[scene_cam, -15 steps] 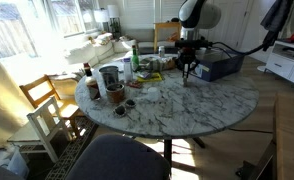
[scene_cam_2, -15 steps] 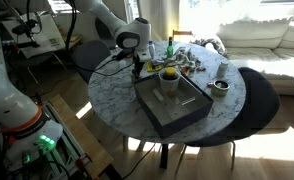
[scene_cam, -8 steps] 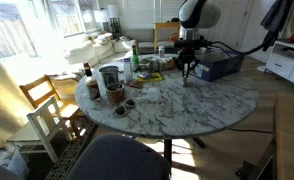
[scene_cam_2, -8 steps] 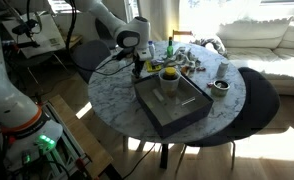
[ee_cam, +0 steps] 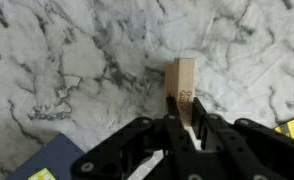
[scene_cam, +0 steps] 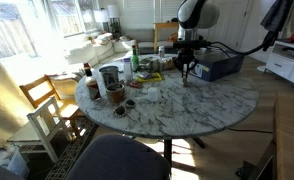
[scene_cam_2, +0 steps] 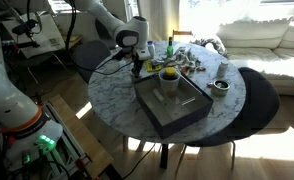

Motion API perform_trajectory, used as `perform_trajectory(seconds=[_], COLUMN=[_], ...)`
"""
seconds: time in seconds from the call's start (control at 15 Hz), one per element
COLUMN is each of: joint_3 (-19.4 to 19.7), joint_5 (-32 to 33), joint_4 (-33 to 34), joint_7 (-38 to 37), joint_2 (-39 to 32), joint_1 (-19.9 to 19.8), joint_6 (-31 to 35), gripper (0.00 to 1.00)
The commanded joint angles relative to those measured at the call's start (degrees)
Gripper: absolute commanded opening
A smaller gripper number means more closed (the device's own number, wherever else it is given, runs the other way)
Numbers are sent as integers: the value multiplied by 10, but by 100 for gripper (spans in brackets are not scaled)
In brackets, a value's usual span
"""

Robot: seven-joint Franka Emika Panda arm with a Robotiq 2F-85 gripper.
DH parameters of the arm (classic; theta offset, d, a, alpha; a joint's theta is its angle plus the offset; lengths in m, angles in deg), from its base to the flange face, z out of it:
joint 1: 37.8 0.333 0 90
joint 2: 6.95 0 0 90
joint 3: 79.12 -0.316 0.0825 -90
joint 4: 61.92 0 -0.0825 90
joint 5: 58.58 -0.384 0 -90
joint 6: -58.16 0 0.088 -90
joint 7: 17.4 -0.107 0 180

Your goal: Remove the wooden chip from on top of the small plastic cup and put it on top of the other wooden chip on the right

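While I hold the end effector (scene_cam: 187, 72) low over the marble bench (scene_cam: 192, 110), near its middle beside a dark box (scene_cam: 219, 66), it's clamped on the wooden chip (ee_cam: 182, 84). The chip is upright; can't tell if it's touching the marble.

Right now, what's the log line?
gripper: shut on chip | position: over table | chip: not yet placed
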Motion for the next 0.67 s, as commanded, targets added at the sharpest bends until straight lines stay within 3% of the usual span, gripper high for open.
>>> perform_trajectory(seconds=[0.0,0.6], joint_3=[7,11], joint_5=[10,21], joint_4=[1,-4], joint_7=[-16,-40], joint_2=[-3,-2], joint_1=[8,10], joint_6=[5,14], gripper=[4,4])
